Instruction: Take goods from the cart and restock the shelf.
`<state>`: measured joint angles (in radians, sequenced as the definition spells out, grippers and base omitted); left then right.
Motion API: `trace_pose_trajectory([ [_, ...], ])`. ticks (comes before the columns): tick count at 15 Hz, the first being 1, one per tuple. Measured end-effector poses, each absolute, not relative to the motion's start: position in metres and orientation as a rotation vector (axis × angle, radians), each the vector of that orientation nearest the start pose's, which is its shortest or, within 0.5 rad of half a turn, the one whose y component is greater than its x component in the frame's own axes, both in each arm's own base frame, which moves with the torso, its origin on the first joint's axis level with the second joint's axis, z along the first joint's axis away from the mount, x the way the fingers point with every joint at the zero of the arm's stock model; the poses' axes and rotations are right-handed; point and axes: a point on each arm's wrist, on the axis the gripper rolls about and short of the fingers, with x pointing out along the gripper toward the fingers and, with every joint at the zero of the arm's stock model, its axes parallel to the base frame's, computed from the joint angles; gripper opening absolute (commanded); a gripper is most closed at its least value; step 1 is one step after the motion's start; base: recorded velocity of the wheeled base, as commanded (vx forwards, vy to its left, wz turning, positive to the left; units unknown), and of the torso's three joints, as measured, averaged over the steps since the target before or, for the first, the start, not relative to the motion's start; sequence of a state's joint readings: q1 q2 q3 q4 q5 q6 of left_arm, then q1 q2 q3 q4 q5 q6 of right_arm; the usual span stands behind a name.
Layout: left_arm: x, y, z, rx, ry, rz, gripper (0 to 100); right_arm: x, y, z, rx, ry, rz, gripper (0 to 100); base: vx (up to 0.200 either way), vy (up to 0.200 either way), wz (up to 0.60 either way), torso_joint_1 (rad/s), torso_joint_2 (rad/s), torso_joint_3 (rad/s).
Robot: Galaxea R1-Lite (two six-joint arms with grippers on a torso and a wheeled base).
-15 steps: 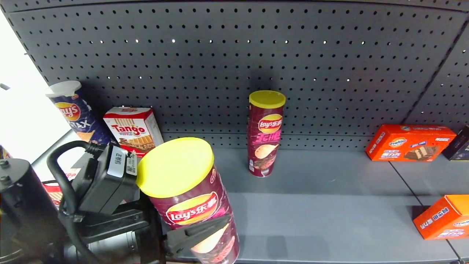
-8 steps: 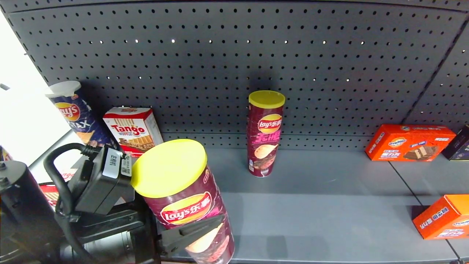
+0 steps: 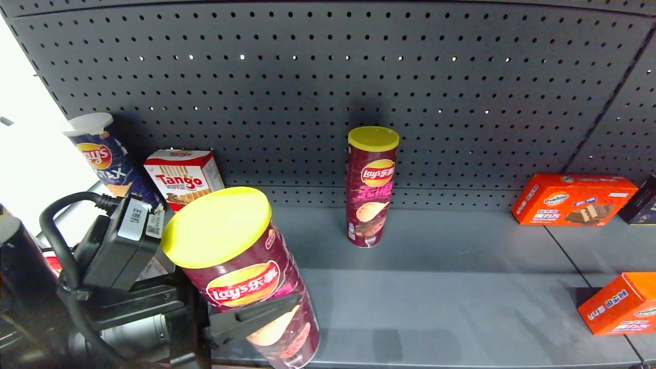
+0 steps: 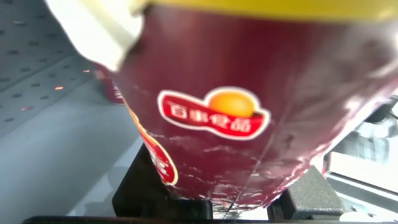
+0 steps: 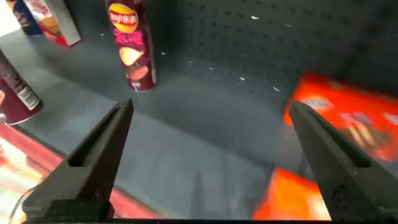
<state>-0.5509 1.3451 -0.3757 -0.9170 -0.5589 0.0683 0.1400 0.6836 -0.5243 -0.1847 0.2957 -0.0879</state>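
The left fingers (image 3: 251,316) are clamped on a maroon chip can (image 3: 241,271) with a yellow lid, one finger lying across its lower label. The can is tilted, its lid leaning to the robot's left, its base at the front left edge of the grey shelf (image 3: 461,297); whether it touches the shelf cannot be told. The right fingers (image 5: 93,158) are spread wide with nothing between them, above the shelf. A matching can (image 3: 371,187) stands upright near the pegboard (image 3: 307,77). At the back left stand a wafer box (image 3: 184,177) and a blue can (image 3: 105,156). Two orange boxes (image 3: 574,199) (image 3: 617,310) lie at the right.
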Motion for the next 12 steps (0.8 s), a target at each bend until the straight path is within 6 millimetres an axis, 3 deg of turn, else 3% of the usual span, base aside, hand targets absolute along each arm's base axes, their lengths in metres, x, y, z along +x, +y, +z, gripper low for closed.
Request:
trace_pose_trajectory([
  [7, 0.159, -0.108, 0.189, 0.062, 0.009, -1.091, 0, 0.165, 0.038, 0.261, -0.096, -0.015, 0.687, 100, 0.0, 0.0, 0.0, 0.0, 0.0, 0.0],
  [12, 0.159, -0.107, 0.186, 0.062, 0.023, -1.075, 0, 0.228, 0.057, 0.259, -0.142, -0.093, 0.985, 100, 0.0, 0.0, 0.0, 0.0, 0.0, 0.0],
])
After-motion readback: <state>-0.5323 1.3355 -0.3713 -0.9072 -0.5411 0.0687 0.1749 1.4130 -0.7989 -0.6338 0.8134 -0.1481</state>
